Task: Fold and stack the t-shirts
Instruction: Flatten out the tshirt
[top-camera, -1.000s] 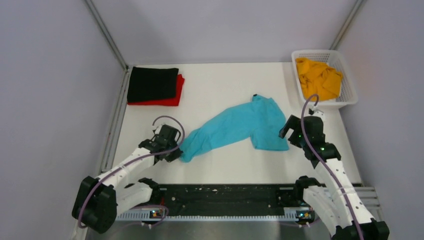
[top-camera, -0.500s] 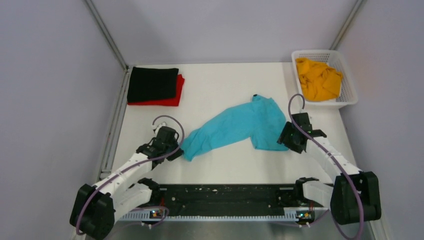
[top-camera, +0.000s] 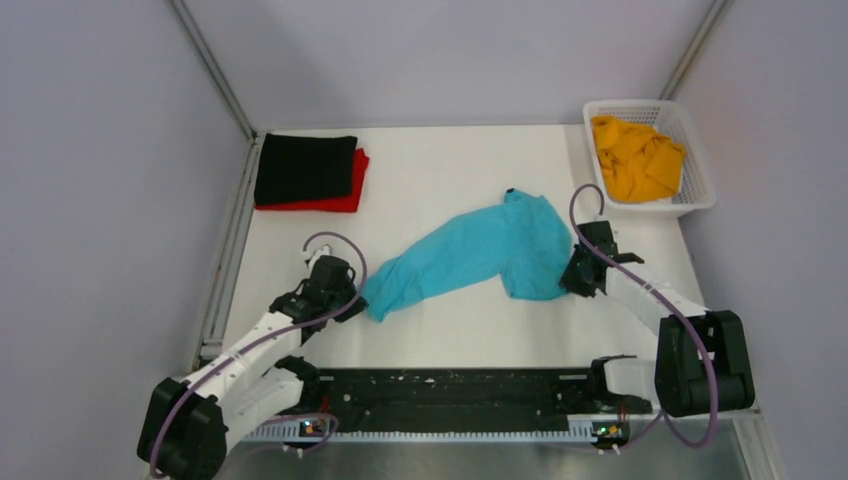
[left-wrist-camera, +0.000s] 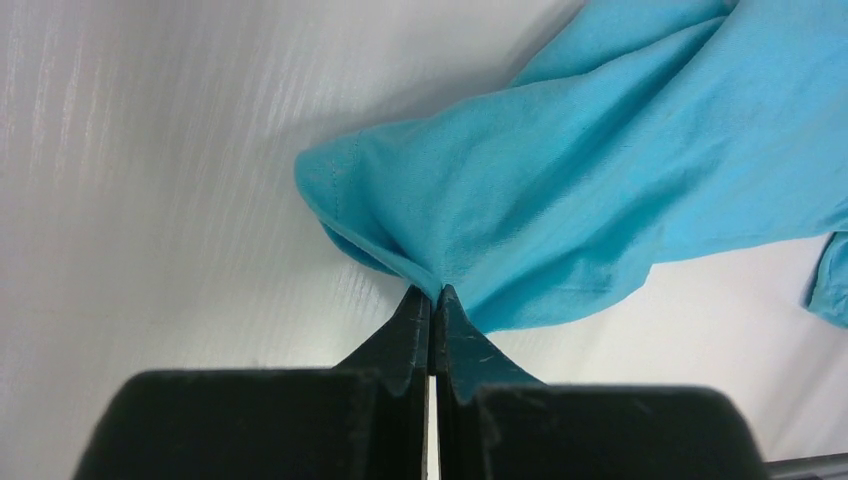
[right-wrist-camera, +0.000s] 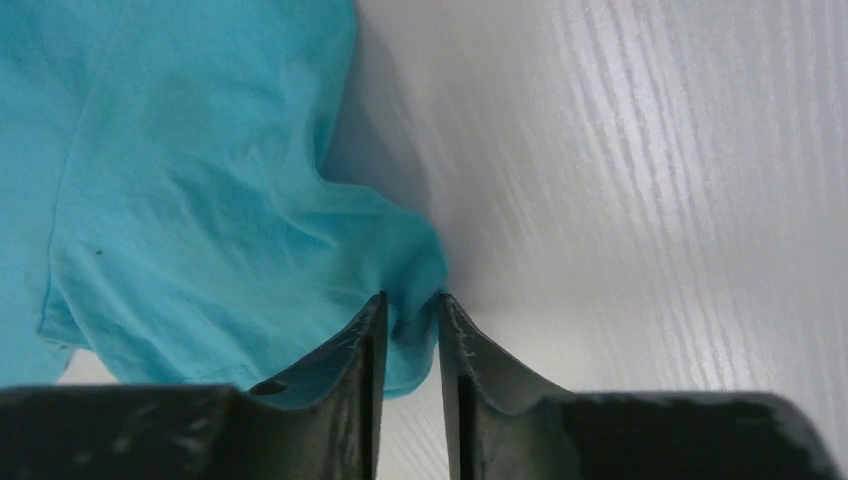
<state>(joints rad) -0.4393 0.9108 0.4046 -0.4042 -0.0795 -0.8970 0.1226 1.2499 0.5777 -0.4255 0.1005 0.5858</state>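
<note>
Twisted turquoise t-shirt (top-camera: 480, 255) lies central on the table (top-camera: 450, 170), left gripper (left-wrist-camera: 432, 295) clamped on its 8 o'clock end, right gripper (right-wrist-camera: 410, 300) narrowly pinching its 4 o'clock corner, a shallow bite that could slip under tension.

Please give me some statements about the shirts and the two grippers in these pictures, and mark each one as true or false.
1. The left gripper is shut on one end of the turquoise t-shirt. True.
2. The orange-yellow t-shirt is folded flat. False: it sits crumpled in the white mesh basket.
3. The black t-shirt lies folded on top of the red t-shirt. True.
4. The turquoise t-shirt lies on that stack. False: it lies unfolded in the middle of the table, apart from the stack.
5. An edge of the turquoise t-shirt sits between the fingers of the right gripper. True.
</note>
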